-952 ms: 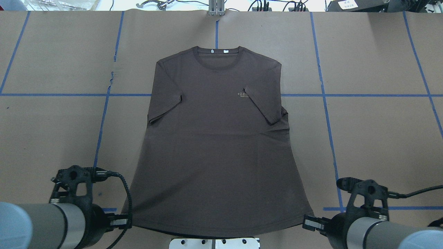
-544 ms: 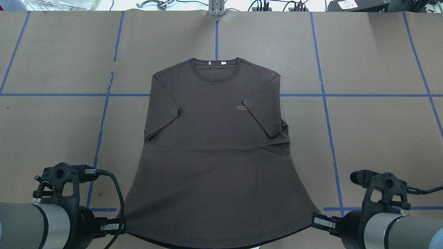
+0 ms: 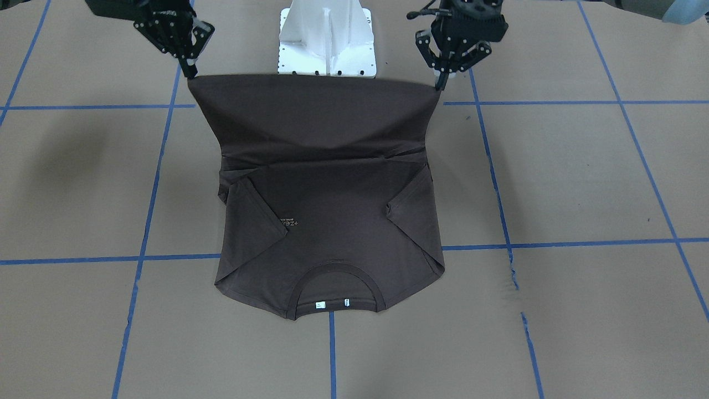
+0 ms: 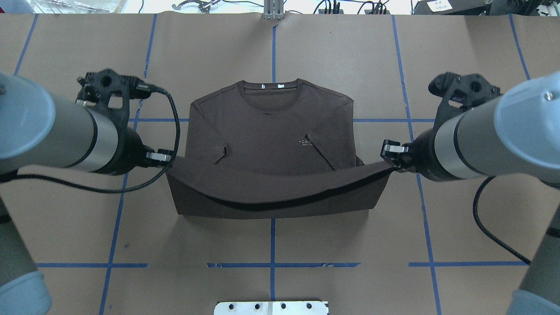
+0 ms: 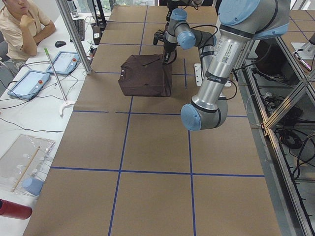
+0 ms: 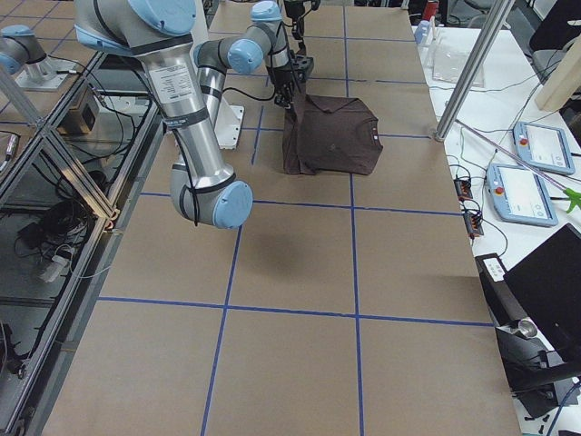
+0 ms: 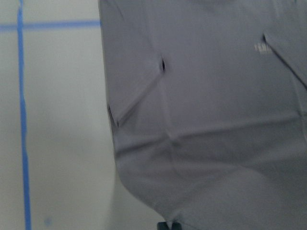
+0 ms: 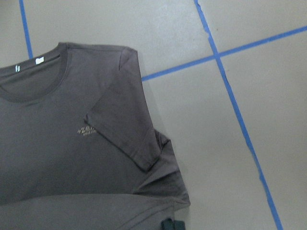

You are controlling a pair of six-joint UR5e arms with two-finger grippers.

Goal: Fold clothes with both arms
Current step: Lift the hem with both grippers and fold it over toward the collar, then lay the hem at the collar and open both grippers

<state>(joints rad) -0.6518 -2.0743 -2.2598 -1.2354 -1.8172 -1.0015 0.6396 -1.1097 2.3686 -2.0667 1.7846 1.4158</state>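
Note:
The dark brown T-shirt [image 4: 271, 131] lies front up on the brown table, with its collar [image 4: 270, 91] at the far side and both sleeves folded inward. My left gripper [image 4: 168, 158] is shut on the left corner of the bottom hem. My right gripper [image 4: 390, 162] is shut on the right corner. Both hold the hem [image 4: 271, 202] raised above the table, and it sags between them over the shirt's lower half. In the front-facing view the left gripper [image 3: 440, 83] and right gripper [image 3: 188, 75] hold the stretched hem above the shirt [image 3: 332, 221]. The pale chest lettering [image 8: 86, 130] is visible.
The white pedestal base [image 3: 327, 33] stands at the robot's side of the table and also shows in the overhead view [image 4: 271, 307]. Blue tape lines [image 4: 65, 265] grid the brown table cover. A seated person [image 5: 19, 24] and tablets [image 5: 27, 83] are beyond the far edge.
Both grippers have risen from the near table edge and moved away from the robot toward the collar, carrying the hem over the shirt's lower half. The shirt slid slightly toward the robot.

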